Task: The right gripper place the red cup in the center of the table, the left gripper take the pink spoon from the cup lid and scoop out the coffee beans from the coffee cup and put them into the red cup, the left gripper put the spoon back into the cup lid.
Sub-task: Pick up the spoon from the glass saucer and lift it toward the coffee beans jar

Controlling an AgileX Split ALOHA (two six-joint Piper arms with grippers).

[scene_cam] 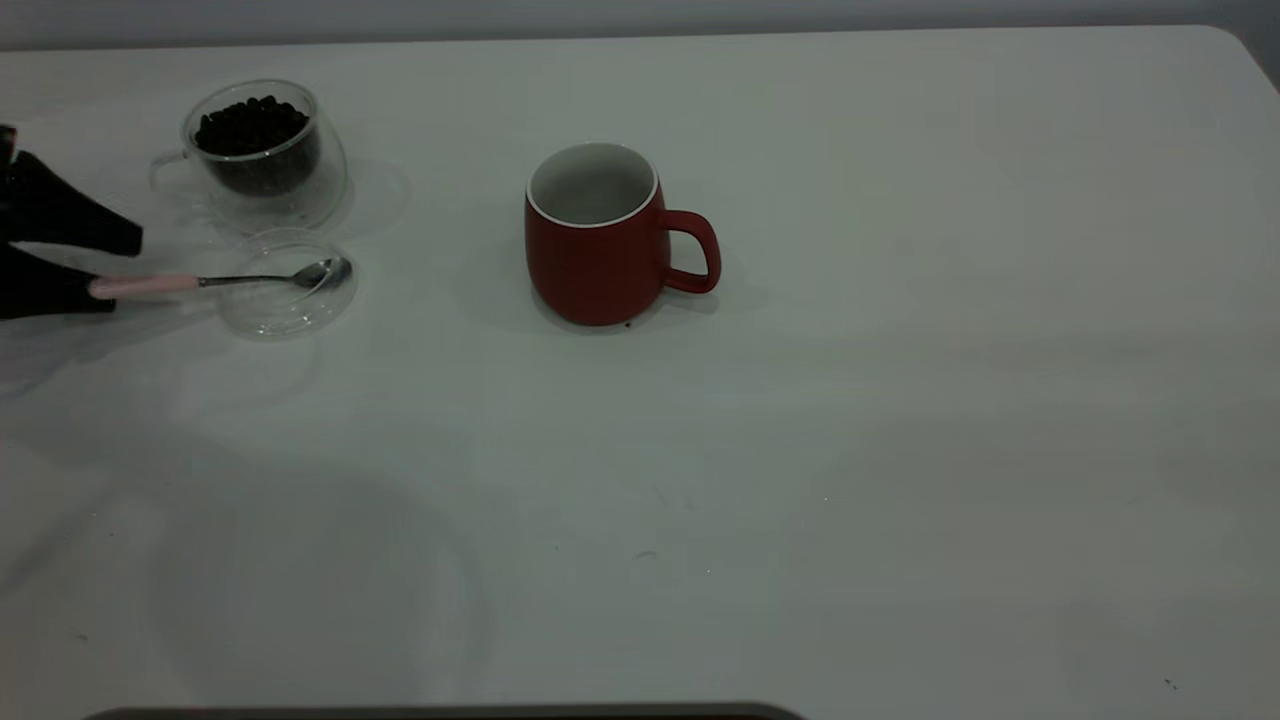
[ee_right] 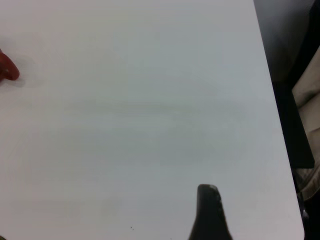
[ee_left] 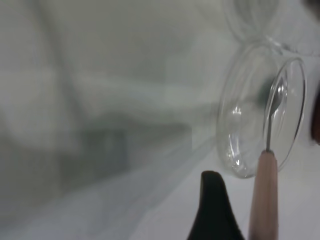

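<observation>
The red cup point(scene_cam: 598, 250) stands upright and empty at the middle of the table point(scene_cam: 900, 400), handle to the right. The coffee cup point(scene_cam: 265, 155) at the far left holds the coffee beans point(scene_cam: 250, 125). The cup lid point(scene_cam: 288, 285) lies just in front of it. The pink spoon point(scene_cam: 150, 285) rests with its bowl in the lid and its handle pointing left. My left gripper point(scene_cam: 125, 270) is open, its fingers on either side of the handle's end. In the left wrist view one finger point(ee_left: 215, 210) stands beside the handle point(ee_left: 264, 195). The right gripper shows one finger point(ee_right: 210, 215) above bare table.
The table's right edge point(ee_right: 280, 125) runs close by the right gripper, with dark floor and a pale object beyond it. A sliver of the red cup point(ee_right: 6, 67) shows far off in that view. A few dark specks lie on the table.
</observation>
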